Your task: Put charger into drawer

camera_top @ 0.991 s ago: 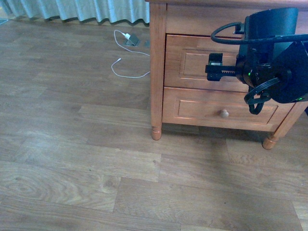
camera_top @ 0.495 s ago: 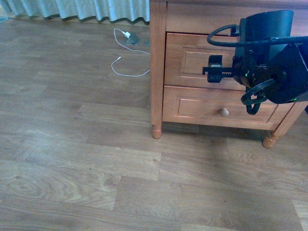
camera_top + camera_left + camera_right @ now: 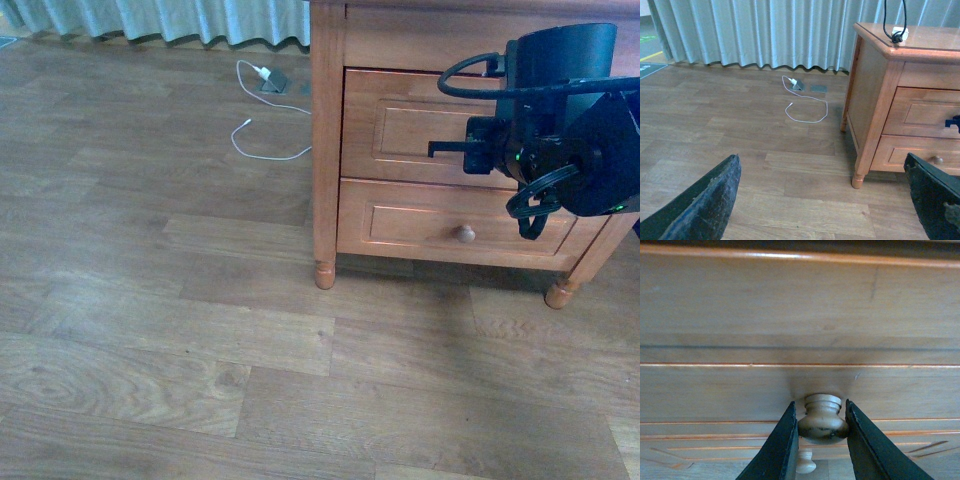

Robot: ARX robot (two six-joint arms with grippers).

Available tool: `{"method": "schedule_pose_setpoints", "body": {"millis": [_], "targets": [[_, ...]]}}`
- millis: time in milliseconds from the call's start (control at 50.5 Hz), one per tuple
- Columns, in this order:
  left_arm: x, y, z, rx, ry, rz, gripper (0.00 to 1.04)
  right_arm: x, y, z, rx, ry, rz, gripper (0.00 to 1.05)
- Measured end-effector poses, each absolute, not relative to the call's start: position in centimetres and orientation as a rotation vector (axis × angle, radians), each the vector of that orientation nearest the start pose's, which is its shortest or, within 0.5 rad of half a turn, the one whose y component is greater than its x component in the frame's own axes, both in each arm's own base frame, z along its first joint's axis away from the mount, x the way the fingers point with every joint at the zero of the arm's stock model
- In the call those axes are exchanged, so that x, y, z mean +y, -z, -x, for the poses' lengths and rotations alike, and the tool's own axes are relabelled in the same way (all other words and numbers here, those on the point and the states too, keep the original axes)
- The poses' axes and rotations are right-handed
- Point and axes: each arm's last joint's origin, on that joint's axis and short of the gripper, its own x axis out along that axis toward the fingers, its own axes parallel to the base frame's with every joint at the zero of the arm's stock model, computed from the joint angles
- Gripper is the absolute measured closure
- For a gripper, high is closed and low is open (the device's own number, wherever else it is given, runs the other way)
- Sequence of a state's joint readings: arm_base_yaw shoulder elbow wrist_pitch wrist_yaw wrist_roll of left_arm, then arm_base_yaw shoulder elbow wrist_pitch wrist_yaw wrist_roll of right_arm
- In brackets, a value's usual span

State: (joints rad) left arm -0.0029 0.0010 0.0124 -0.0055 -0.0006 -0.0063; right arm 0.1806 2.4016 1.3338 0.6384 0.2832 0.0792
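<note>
While the right gripper (image 3: 820, 405) clamps the pale knob (image 3: 822, 421) of the closed drawer (image 3: 400, 125), the charger (image 3: 899, 35) lies above it, near the front edge atop the nightstand (image 3: 875, 90) (the left gripper (image 3: 822, 160) hangs wide open, well apart).

Front camera looks down on floor (image 3: 150, 300) and cabinet (image 3: 328, 150), upper right. Left wrist shares both from farther. Right wrist sits close against the drawer (image 3: 790, 385) knob (image 3: 822, 421).
</note>
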Motion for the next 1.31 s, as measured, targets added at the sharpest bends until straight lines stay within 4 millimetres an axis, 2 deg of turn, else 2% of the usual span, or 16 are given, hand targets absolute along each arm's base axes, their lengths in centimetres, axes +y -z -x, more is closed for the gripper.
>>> {"method": "schedule_pose_setpoints", "body": {"millis": [99, 258, 357, 535, 713, 991, 1109, 1228, 1308], "targets": [[0.0, -16.7, -9.7, -0.006, 0.002, 0.006, 0.06, 7.4, -6.0, -45.6, 0.433, 0.079, -0.016, 0.82], [0.0, -16.7, -9.7, -0.006, 0.002, 0.007, 0.06, 7.3, -6.3, -42.0, 0.503, 0.053, -0.062, 0.82], [0.0, -16.7, -9.7, -0.006, 0.002, 0.006, 0.06, 7.1, -6.5, -39.5, 0.536, 0.032, -0.082, 0.82], [0.0, -16.7, -9.7, -0.006, 0.002, 0.006, 0.06, 6.5, -7.1, -32.3, 0.626, -0.034, -0.094, 0.82], [0.0, -16.7, -9.7, -0.006, 0.002, 0.006, 0.06, 6.2, -7.5, -28.6, 0.665, -0.089, -0.087, 0.83], [0.0, -16.7, -9.7, -0.006, 0.002, 0.006, 0.06, 6.5, -9.2, -26.8, 0.655, -0.135, -0.082, 0.43], [0.0, -16.7, -9.7, -0.006, 0.002, 0.006, 0.06, 6.4, -10.9, -25.8, 0.633, -0.150, -0.095, 0.25], [0.0, -16.7, -9.7, -0.006, 0.002, 0.006, 0.06, 6.1, -13.5, -24.9, 0.577, -0.153, -0.110, 0.06], [0.0, -16.7, -9.7, -0.006, 0.002, 0.006, 0.06, 5.7, -15.2, -24.3, 0.541, -0.153, -0.120, 0.08]]}}
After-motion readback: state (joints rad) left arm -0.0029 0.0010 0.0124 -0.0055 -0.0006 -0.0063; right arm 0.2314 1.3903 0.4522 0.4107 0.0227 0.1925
